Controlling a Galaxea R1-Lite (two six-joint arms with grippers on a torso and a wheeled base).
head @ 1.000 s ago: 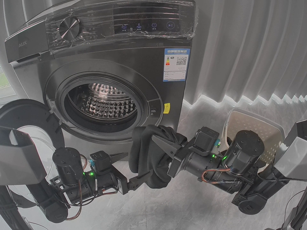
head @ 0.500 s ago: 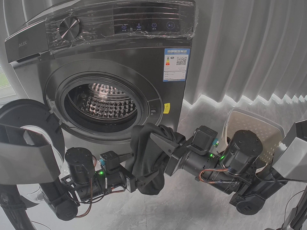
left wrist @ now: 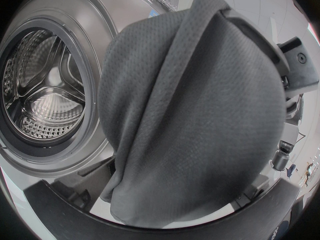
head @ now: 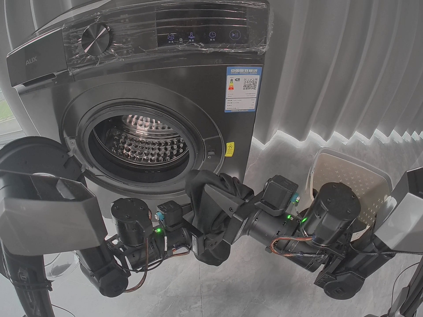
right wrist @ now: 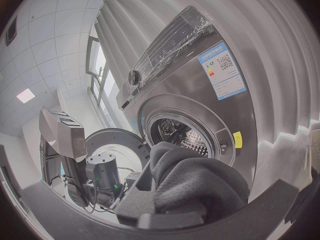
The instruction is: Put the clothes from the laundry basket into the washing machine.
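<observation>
The grey tiled floor [head: 220, 291] carries the washing machine [head: 145, 89] at 10 o'clock. The laundry basket [head: 352, 168] stands at 3 o'clock.

Laundry corner: washing machine [head: 145, 89], white curtain [head: 343, 58], tiled floor [head: 246, 282].

1. The left arm [head: 132, 238] is held low on the robot's left, with the forearm almost level and pointing to the right. A green light is on at its wrist.
2. The left tool [head: 203, 225] has its two fingers spread, one above and one below. A dark garment [head: 196, 203] sits between them.
3. The right arm [head: 330, 225] stretches from the robot's right toward the left, sloping a little upward to the wrist. Green lights are on there too.
4. The right tool [head: 216, 210] grips the same dark garment. Its upper finger lies on top of the cloth, and the cloth hides the lower one.
5. The two tools meet tip to tip, very close to each other.
</observation>
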